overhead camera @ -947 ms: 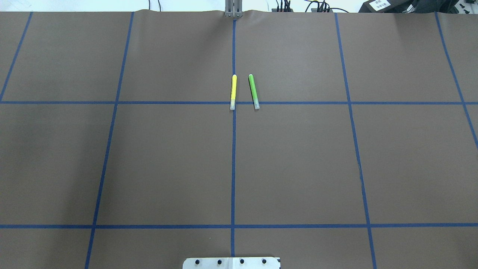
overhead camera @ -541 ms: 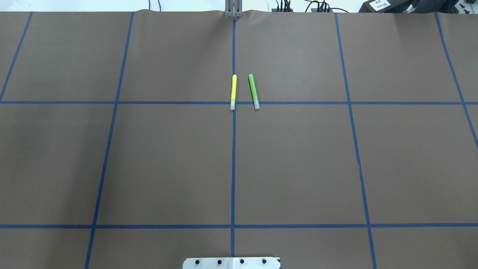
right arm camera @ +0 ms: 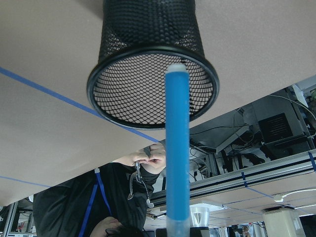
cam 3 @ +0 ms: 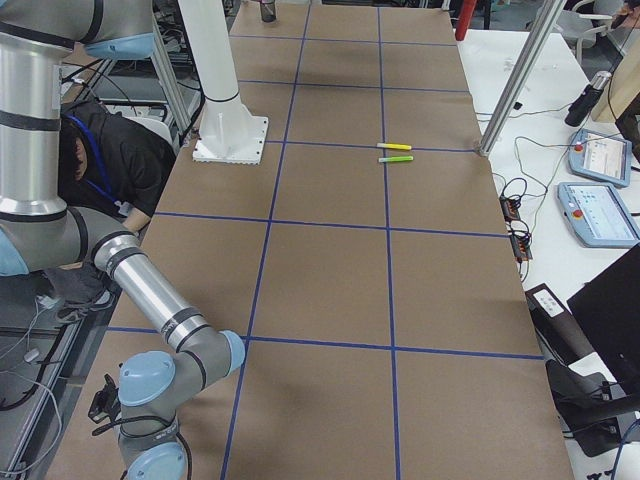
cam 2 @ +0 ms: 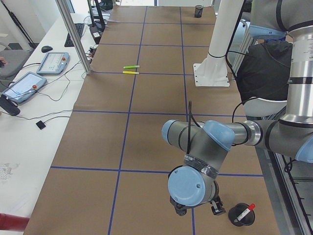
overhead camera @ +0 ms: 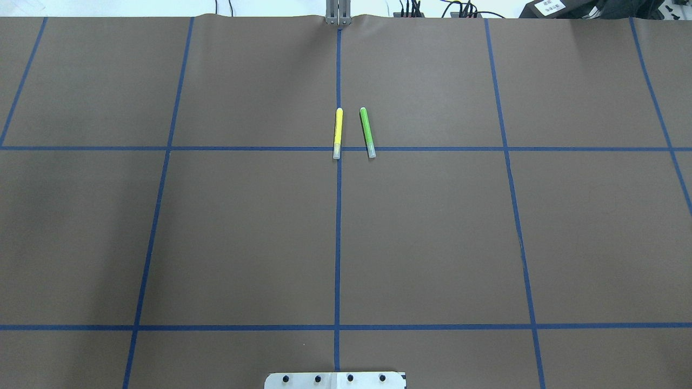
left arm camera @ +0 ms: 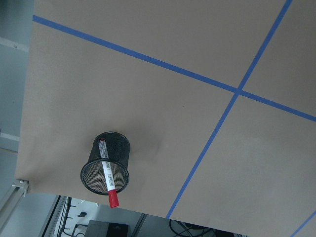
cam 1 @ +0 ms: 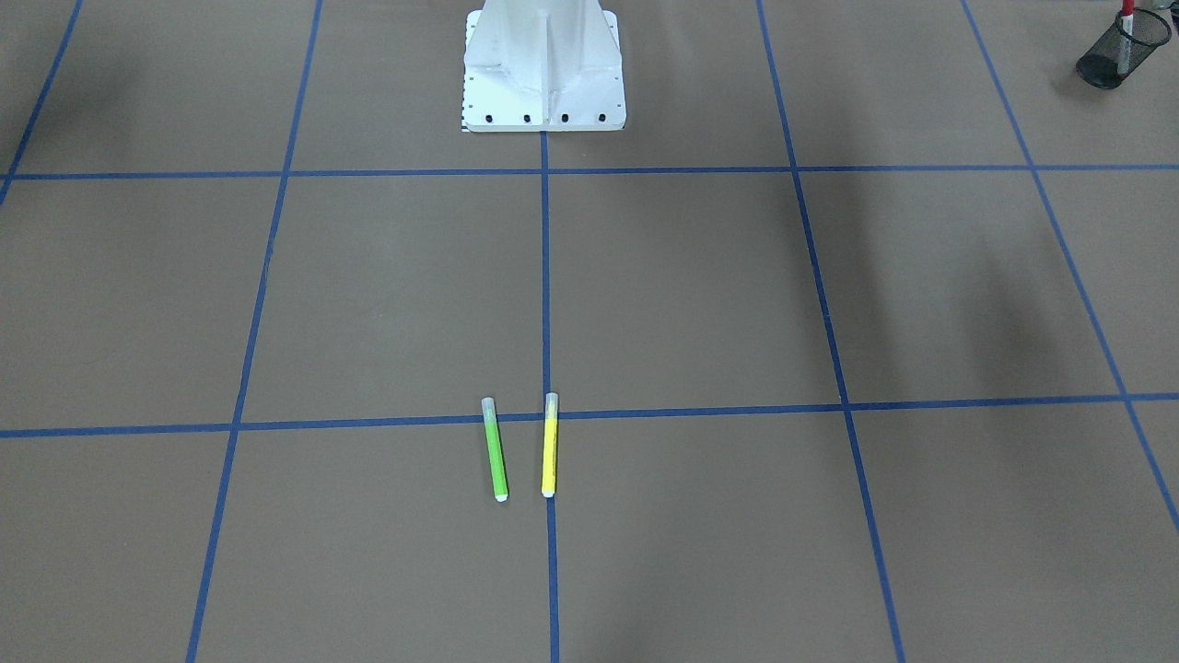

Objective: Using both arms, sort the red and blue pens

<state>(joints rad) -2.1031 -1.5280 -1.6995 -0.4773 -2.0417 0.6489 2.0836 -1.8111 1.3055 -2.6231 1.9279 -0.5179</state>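
Observation:
The blue pen (right arm camera: 177, 148) hangs upright in the right wrist view, its rounded tip just over the mouth of a black mesh cup (right arm camera: 148, 34). It is held from below, where my right gripper's fingers lie outside the frame. The red pen (left arm camera: 107, 174) stands inside another black mesh cup (left arm camera: 105, 163), also seen at the table corner (cam 1: 1119, 46). In the exterior left view my left gripper (cam 2: 195, 208) hovers beside that cup (cam 2: 242, 214); I cannot tell whether it is open or shut.
A yellow marker (overhead camera: 338, 132) and a green marker (overhead camera: 367, 132) lie side by side at mid-table on the brown paper with blue tape lines. The white pedestal (cam 1: 543, 64) stands at the robot's edge. A person in dark clothes sits behind it (cam 3: 110, 160).

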